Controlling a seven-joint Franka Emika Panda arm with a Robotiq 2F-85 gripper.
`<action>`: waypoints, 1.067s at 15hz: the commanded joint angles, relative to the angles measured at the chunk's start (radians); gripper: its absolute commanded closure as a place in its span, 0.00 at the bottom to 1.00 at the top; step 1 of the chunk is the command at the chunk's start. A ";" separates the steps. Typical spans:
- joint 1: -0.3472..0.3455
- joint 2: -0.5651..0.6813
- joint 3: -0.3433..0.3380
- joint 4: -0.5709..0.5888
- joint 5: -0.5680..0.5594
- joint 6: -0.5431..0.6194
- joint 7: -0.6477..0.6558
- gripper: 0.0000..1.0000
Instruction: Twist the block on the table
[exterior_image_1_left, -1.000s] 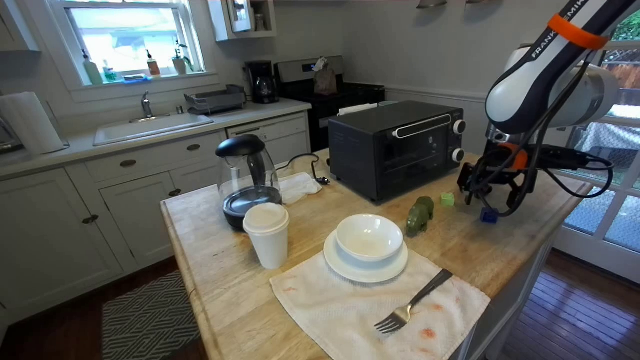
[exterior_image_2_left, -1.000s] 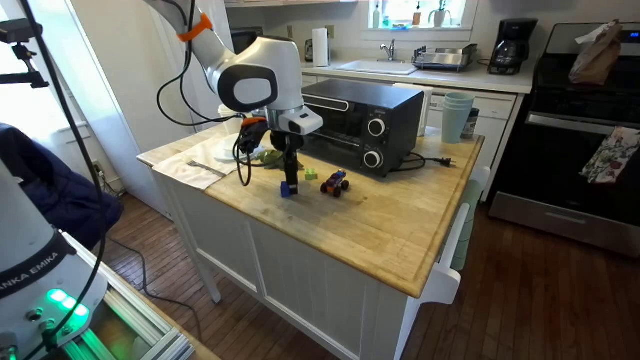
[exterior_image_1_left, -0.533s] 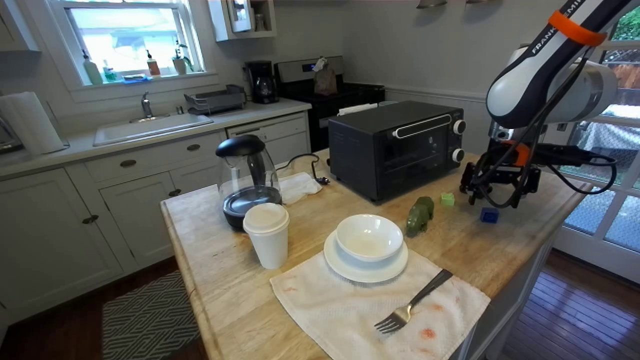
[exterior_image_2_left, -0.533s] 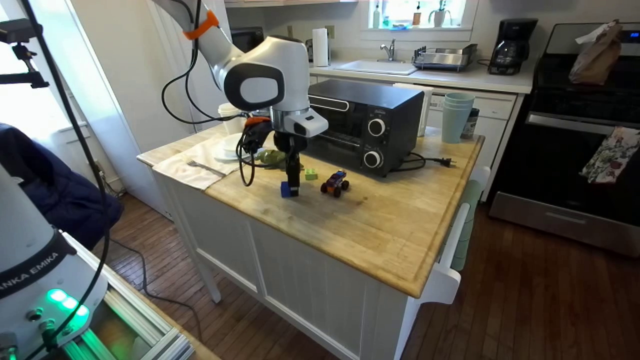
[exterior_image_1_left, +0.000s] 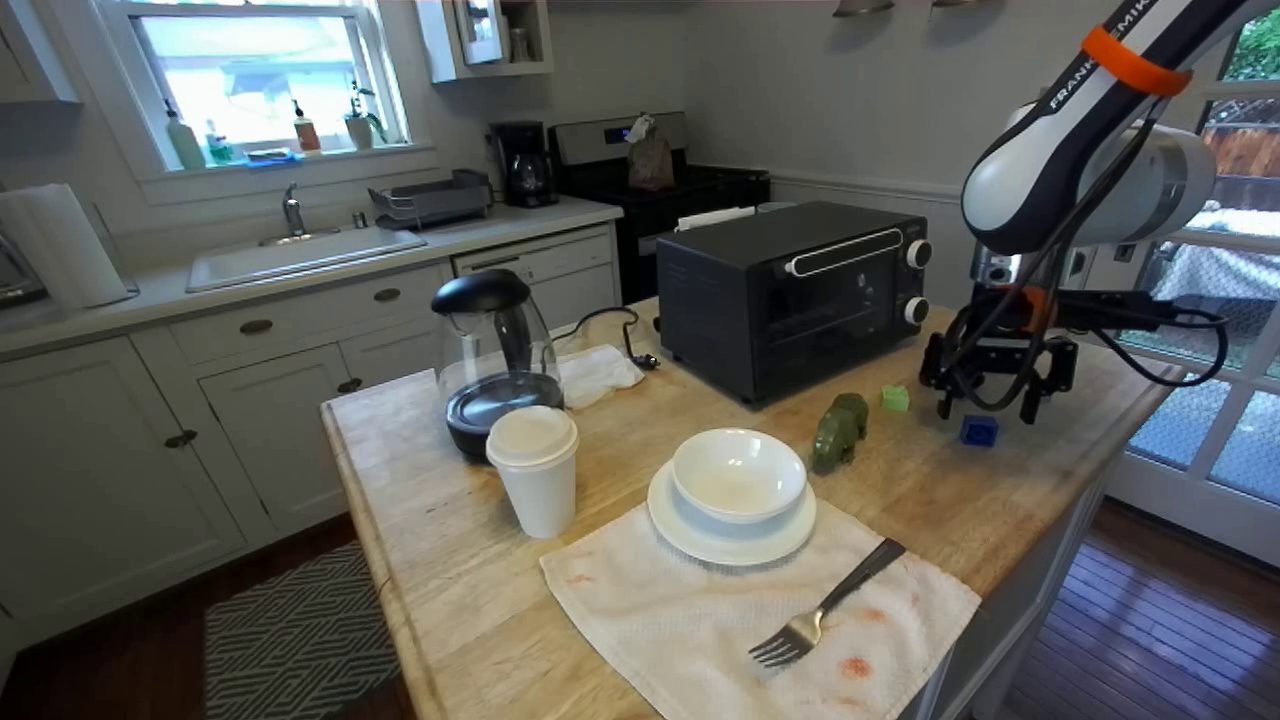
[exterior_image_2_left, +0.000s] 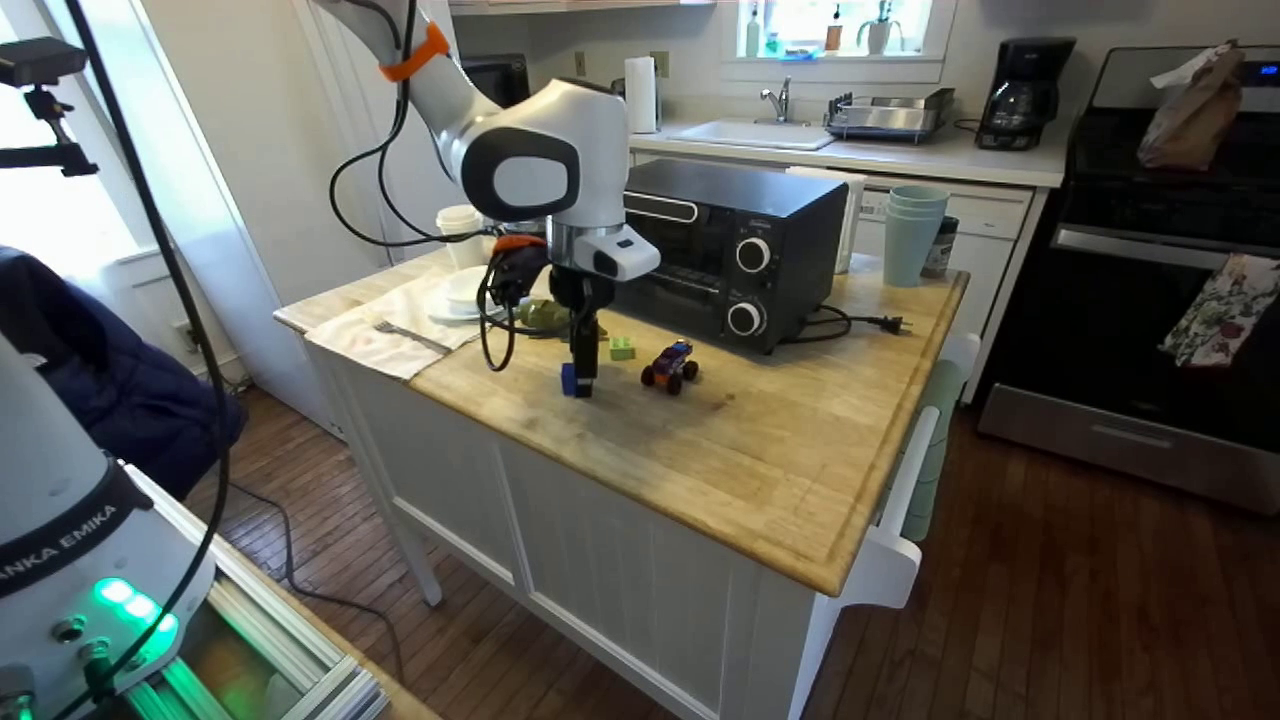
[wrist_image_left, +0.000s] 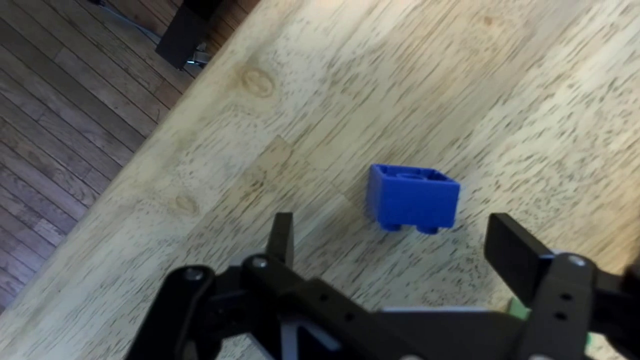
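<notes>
— Left to right on your pale wooden worktop (exterior_image_1_left: 625, 440)?
— You have a lidded white cup (exterior_image_1_left: 538, 490), a lumpy dark green object (exterior_image_1_left: 840, 433), a small lime-green block (exterior_image_1_left: 895, 398), then your small bright blue plastic block (exterior_image_1_left: 979, 431).
— And your black pincer (exterior_image_1_left: 987, 411)?
— Its jaws stand wide apart near that blue block, clear of it.

"FRANK" and "EMIK" read on arm link (exterior_image_1_left: 1075, 128), upper right, "ANKA EMIKA" on base (exterior_image_2_left: 75, 565), lower left, each in an exterior view.
</notes>
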 joint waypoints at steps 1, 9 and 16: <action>-0.027 0.030 0.029 0.042 0.015 -0.043 -0.024 0.13; -0.029 0.051 0.037 0.067 0.014 -0.078 -0.022 0.76; 0.071 -0.010 -0.010 -0.036 -0.097 0.025 0.151 0.89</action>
